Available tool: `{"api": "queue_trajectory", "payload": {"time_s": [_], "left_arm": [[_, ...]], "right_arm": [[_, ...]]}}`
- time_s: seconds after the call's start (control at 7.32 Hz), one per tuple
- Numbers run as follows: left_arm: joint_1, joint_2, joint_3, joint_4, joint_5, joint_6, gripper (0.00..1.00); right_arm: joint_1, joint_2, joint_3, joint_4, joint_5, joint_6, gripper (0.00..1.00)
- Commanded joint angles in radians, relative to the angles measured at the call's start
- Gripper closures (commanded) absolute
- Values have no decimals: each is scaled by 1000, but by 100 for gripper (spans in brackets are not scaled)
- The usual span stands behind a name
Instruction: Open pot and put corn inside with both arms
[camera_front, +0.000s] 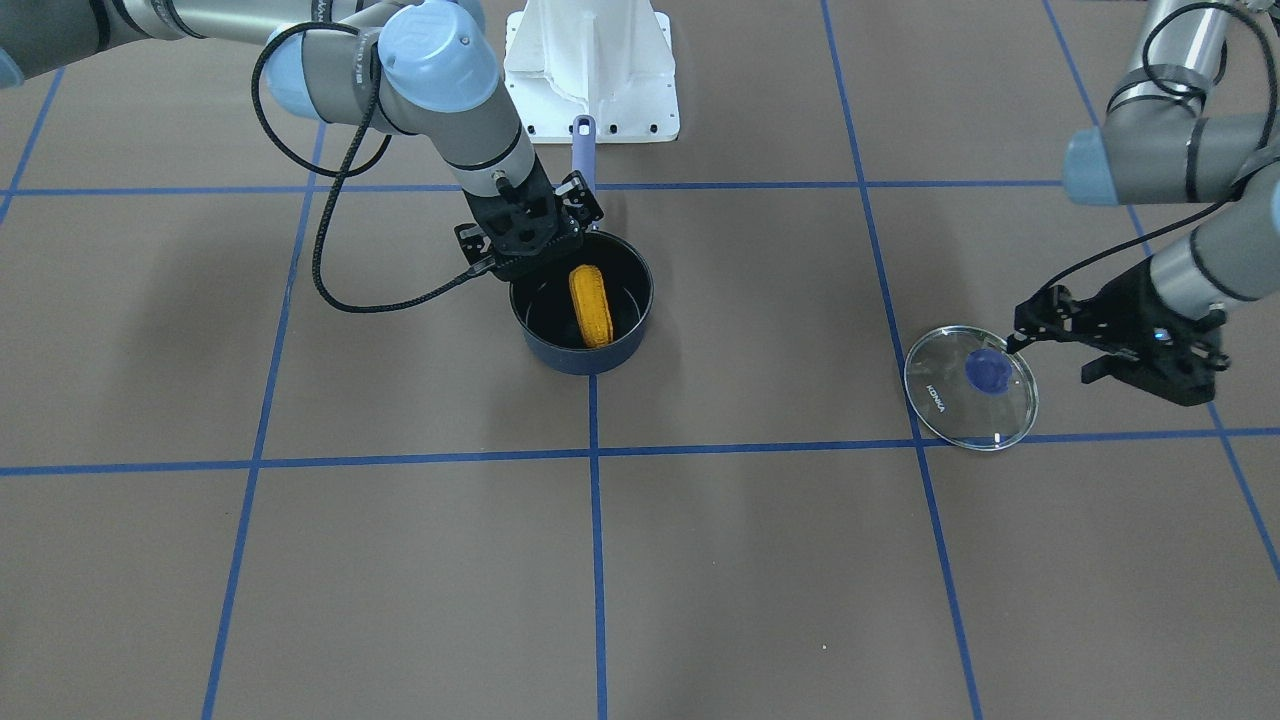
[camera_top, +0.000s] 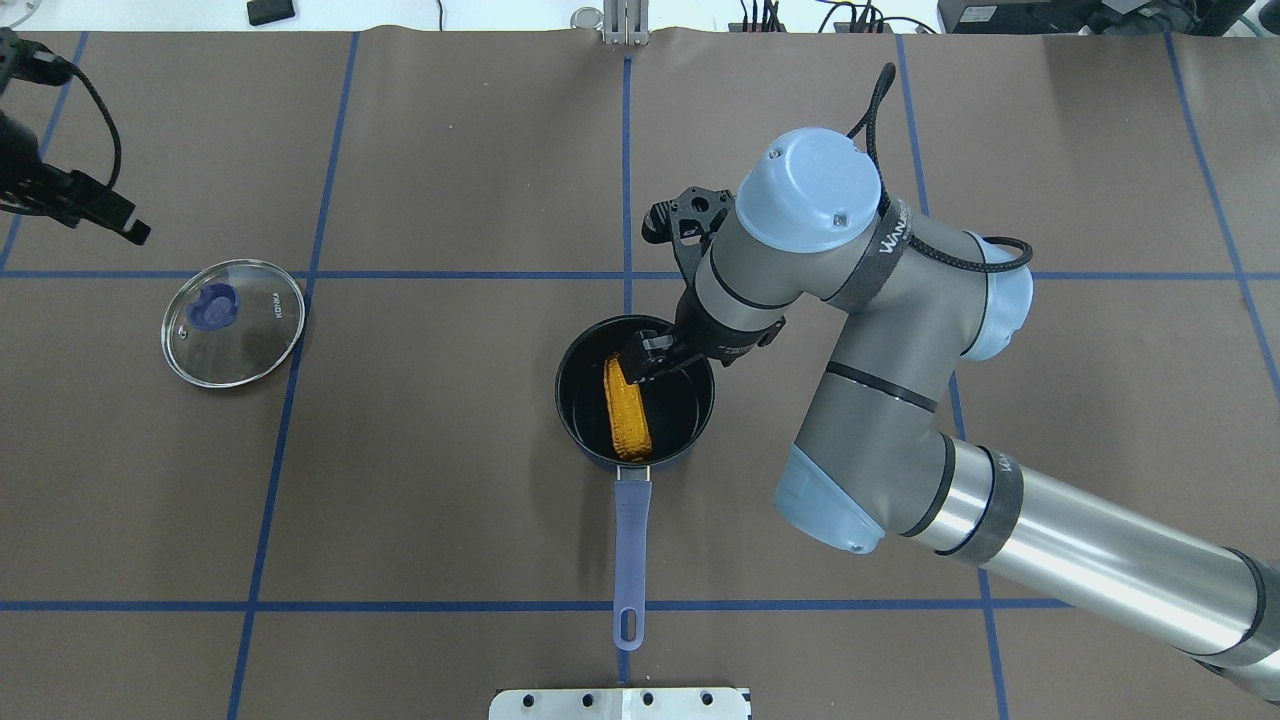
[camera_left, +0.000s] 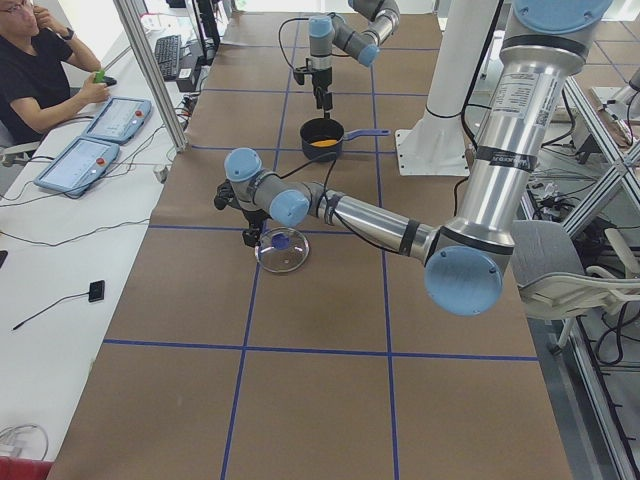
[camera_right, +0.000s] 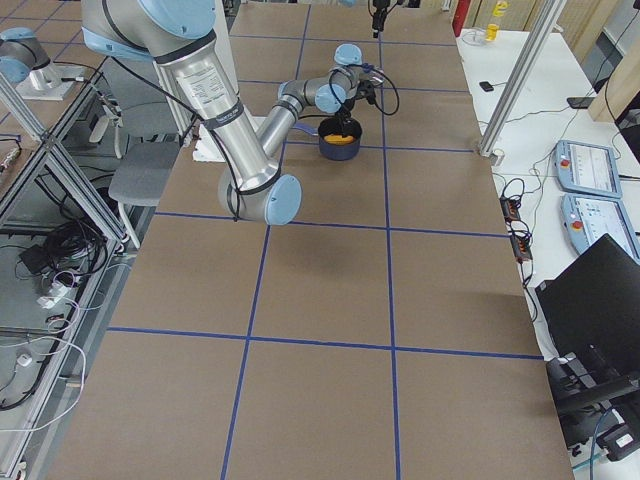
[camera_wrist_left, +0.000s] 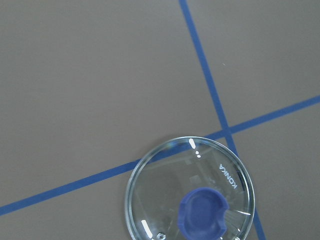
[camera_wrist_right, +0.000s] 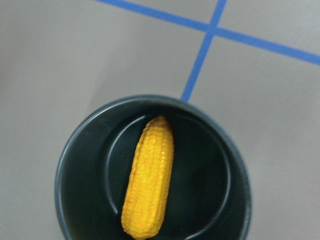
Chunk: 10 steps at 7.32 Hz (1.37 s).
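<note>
Brown taped table. The corn (camera_top: 627, 420) lies loose in the pot (camera_top: 572, 410), lengthwise along the handle line. The right gripper (camera_top: 640, 362) hangs over its far end, jaws spread and empty. The left gripper (camera_front: 1055, 355) sits beside the lid (camera_front: 955, 400), also spread, holding nothing.

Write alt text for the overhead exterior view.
The corn lies in the open pot mid-table, with the right tool just above it. The glass lid rests far left, with the left tool apart from it.
</note>
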Motion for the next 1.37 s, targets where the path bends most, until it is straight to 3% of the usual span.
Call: {"api": "queue_trajectory", "payload": {"time_s": [0.0, 0.41, 0.68, 0.82, 1.09, 1.23], "left_arm": [[-93, 43, -71, 131, 2, 21, 1], [-189, 175, -79, 133, -8, 250, 1], [-208, 212, -82, 125, -13, 253, 1], [-210, 212, -81, 131, -13, 253, 1], [-211, 238, -81, 130, -13, 278, 1], [-210, 236, -79, 133, -11, 278, 1]], "right_arm": [[75, -51, 54, -7, 24, -9, 0], [291, -116, 85, -17, 73, -55, 0], [437, -129, 100, -123, 31, -103, 0], [524, -168, 119, -166, 42, -231, 0], [669, -227, 132, -371, 48, -529, 0], [707, -322, 155, -393, 53, -662, 0]]}}
